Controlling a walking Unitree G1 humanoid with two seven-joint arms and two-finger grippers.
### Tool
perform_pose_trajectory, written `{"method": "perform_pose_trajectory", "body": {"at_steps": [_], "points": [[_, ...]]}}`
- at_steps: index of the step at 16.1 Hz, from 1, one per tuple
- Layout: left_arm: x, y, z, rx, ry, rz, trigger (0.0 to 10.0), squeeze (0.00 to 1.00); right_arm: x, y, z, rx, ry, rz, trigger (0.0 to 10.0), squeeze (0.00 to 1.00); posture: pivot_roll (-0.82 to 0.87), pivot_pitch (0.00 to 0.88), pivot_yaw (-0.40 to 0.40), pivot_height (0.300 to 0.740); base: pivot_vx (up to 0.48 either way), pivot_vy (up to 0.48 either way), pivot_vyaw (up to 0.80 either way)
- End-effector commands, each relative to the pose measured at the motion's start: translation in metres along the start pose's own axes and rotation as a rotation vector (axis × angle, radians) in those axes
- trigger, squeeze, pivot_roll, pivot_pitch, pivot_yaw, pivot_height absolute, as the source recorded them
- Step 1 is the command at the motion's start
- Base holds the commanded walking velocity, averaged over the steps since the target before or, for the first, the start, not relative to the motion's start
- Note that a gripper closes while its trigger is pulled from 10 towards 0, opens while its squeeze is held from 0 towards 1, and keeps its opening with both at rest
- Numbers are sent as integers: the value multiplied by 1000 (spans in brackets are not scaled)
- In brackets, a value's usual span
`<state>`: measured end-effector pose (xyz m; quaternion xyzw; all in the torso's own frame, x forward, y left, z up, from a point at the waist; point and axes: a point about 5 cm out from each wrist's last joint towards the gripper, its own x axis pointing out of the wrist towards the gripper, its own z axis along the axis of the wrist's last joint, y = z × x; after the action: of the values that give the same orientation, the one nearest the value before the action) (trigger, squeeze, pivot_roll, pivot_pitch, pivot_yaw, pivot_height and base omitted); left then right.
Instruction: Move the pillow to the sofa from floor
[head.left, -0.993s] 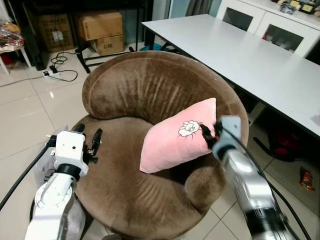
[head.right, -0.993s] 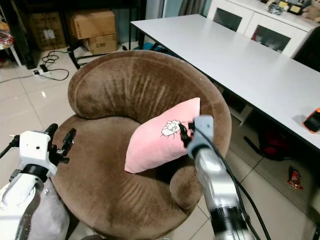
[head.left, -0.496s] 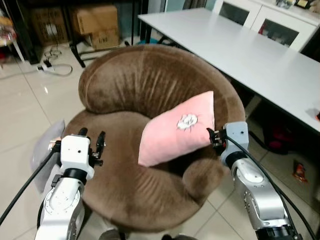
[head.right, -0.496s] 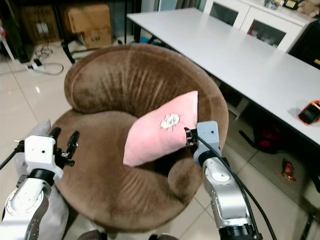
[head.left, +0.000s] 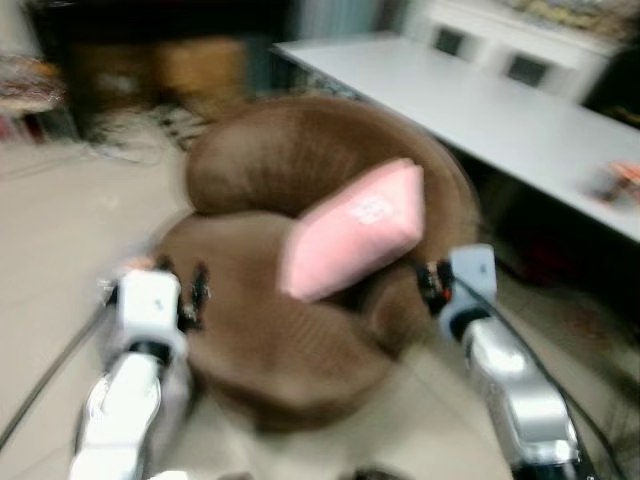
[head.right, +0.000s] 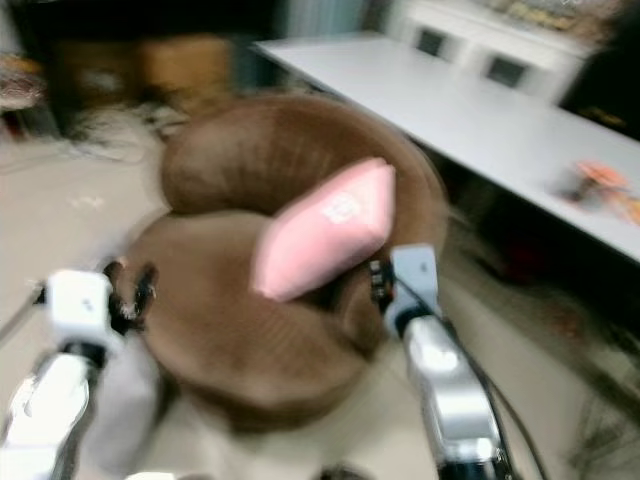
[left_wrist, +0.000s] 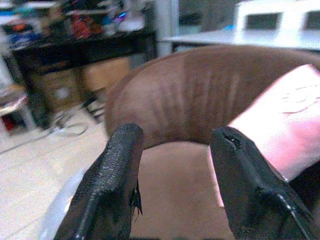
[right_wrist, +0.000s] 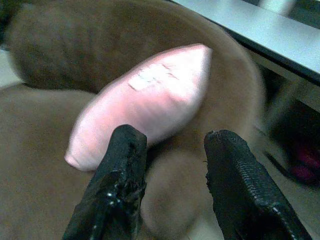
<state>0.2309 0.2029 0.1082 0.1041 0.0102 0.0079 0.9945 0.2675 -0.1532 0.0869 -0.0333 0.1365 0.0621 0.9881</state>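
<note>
Although the head views are blurred, a pink pillow is plainly visible lying on a round brown sofa chair, propped against the curved backrest and the arm on the robot's right side. Its long axis runs on a slant, from a low corner near the middle of the seat up to a high corner by the backrest rim. A pale printed patch sits on its upper face.

From the right gripper, the pillow lies just ahead and slightly up; the two black fingers are spread apart with nothing between them, and the pillow's lower edge shows through the gap without touching either finger. The right arm hangs beside the chair's right arm, and is clearly the nearer of the two.

Over at the chair's other side, the left gripper has its fingers likewise spread and empty, pointing across the seat toward the backrest, with the pillow well apart from it.

Judging by how things lie, the pink pillow is already off the floor and resting on the seat, but a grey pillow still lies on the floor by the chair's left side, so the task is not done.

Behind the chair stands a long white table. The seat holds only the pillow. Small objects at the table's far right edge are too blurred to identify.
</note>
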Motion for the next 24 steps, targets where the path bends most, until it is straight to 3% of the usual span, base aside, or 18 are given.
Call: {"method": "perform_pose_trajectory", "body": {"at_steps": [1,7,14,24], "points": [[1,-6,2,0,-12,-4,10000,0,2,-6,6,-25,-9,-9,10000,0,37,0,-115,740,0,0,0],[9,1,5,41,-32,-25,10000,0,6,-9,6,-36,-9,-43,10000,0,50,0,-55,740,0,0,0],[19,10,3,39,-27,-42,10000,0,5,3,-3,-50,8,-16,10000,0,56,0,34,740,0,0,0],[21,6,5,30,-47,-10,10000,0,12,1,4,-30,-13,24,10000,0,48,0,-38,740,0,54,0]]}}
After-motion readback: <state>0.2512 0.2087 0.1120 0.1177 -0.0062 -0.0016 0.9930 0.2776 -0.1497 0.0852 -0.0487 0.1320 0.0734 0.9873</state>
